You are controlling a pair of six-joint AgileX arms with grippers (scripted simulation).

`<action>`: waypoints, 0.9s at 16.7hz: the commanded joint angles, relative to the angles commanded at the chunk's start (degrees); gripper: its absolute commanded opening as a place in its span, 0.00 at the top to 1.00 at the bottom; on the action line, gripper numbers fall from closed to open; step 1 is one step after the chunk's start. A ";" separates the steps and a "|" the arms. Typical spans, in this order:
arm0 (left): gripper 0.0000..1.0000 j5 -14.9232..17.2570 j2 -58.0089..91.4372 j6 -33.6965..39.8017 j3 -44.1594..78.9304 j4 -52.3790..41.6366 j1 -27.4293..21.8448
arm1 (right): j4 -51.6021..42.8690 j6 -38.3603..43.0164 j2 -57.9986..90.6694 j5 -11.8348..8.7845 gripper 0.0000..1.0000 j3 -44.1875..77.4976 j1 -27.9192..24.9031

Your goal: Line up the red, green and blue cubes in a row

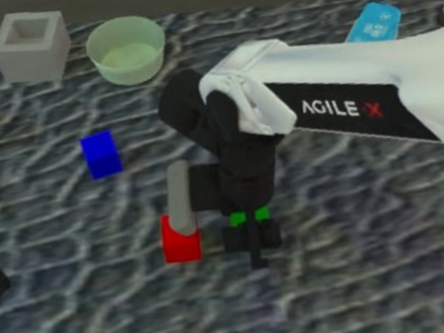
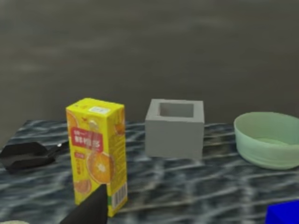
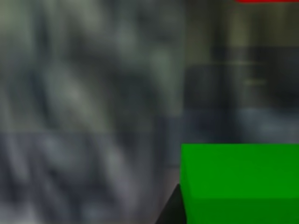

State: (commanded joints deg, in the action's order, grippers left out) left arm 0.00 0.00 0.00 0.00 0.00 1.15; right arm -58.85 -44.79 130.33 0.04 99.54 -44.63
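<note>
Top view shows the blue cube (image 1: 100,154) left of centre on the worktop (image 1: 373,262), the red cube (image 1: 180,239) nearer, and just right of it the right gripper (image 1: 249,231), fingers closed around the green cube (image 1: 248,216).

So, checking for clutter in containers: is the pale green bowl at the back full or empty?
Empty, as far as shown. The top view shows the green bowl with only its own pale floor inside; the left wrist view shows part of its inside, also empty.
</note>
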 joint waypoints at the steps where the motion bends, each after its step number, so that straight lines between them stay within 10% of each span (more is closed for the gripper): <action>1: 0.00 0.00 0.00 0.00 0.00 0.00 0.00 | 0.00 0.00 0.00 0.00 0.92 0.00 0.00; 13: 0.00 0.00 0.00 0.00 0.00 0.00 0.00 | 0.00 0.00 0.00 0.00 0.02 0.00 0.00; 15: 0.00 0.00 0.00 0.00 0.00 0.00 0.00 | 0.00 0.00 0.00 0.00 0.00 0.00 0.00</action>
State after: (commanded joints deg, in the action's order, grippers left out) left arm 0.00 0.00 0.00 0.00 0.00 1.15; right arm -58.85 -44.79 130.33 0.04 99.54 -44.63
